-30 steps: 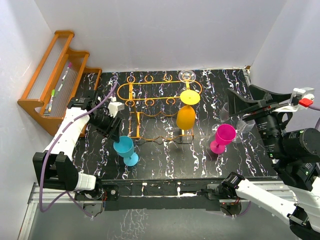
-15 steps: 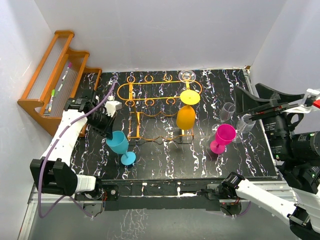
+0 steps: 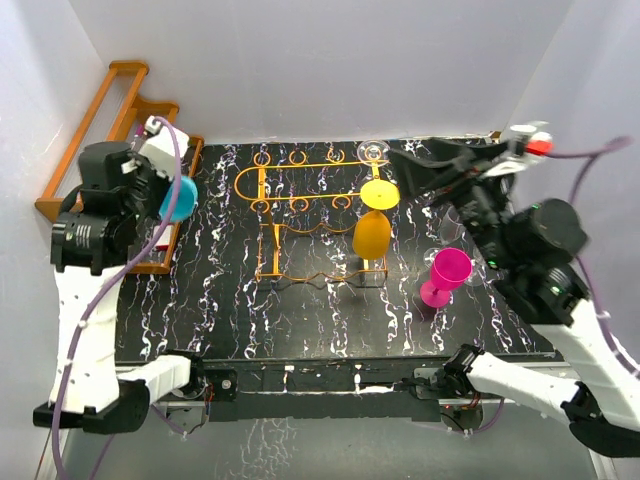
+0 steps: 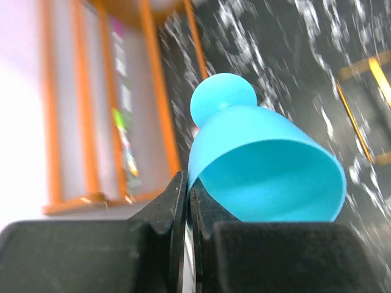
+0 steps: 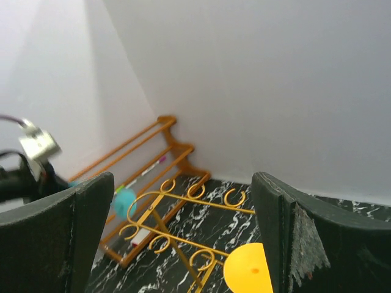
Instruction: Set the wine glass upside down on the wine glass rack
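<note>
Blue glass tilted; mouth toward L hand

Your site: robot test booth. Evidence: bare white walls ahead of your right end effector; black marbled tabletop beneath it.

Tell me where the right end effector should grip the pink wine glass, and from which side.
Probably the rim. The pink wine glass stands upright, mouth up, so the open right end effector can descend from above, one finger inside the bowl, one outside. The stem is short and low, harder to reach.
</note>
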Available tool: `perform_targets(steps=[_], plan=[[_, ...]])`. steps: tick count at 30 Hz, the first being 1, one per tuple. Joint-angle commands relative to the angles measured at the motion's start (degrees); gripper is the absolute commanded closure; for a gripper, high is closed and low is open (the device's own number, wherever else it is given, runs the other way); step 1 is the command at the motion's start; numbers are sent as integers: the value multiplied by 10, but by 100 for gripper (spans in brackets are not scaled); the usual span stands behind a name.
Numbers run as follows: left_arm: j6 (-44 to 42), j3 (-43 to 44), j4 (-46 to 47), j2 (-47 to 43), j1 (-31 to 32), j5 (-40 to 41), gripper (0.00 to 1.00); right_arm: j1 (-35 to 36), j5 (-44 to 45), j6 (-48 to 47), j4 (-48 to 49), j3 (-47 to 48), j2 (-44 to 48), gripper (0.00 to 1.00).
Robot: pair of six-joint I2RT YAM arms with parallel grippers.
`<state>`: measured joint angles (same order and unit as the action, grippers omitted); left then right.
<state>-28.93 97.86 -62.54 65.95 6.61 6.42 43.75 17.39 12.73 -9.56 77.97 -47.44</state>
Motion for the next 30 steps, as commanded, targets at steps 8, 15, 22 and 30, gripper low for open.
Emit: perform_targets(steps=[8,15,22,30], plan=[[-101,-242,785,-192,2,-167,100,0,-177,86,116,11,-89,2],[-26,-556,1382,-251,2,-412,100,0,-282,167,225,-14,-133,4],[-2,-610,1598,-205,2,-392,100,0,-314,214,298,-18,-175,11],[-26,-675,1653,-214,9,-462,100,0,-360,297,450,-23,-248,30]])
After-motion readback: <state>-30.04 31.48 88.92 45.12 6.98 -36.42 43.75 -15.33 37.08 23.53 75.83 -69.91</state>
